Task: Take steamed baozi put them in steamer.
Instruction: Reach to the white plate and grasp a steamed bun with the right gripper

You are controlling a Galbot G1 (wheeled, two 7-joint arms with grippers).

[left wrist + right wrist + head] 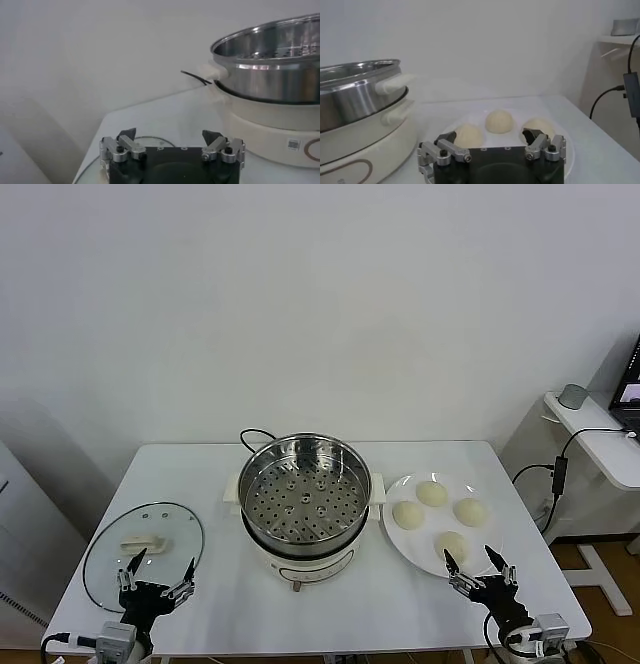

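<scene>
Left end effector [157, 576] apart | right end effector [479, 568] apart | steamed baozi [432, 493] pale, domed | steamer [304, 481] shiny, perforated

I could read no text anywhere. The white base of the steamer [280, 135] carried a small square code label [293, 144], but its marks were too small for me.

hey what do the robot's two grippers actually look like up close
The left gripper and right gripper look alike: a black boxy body carrying two silver metal finger links with dark screw heads, each ending in a pointed black fingertip. In the head view each sits on a grey wrist block with thin cabling beside it.
</scene>
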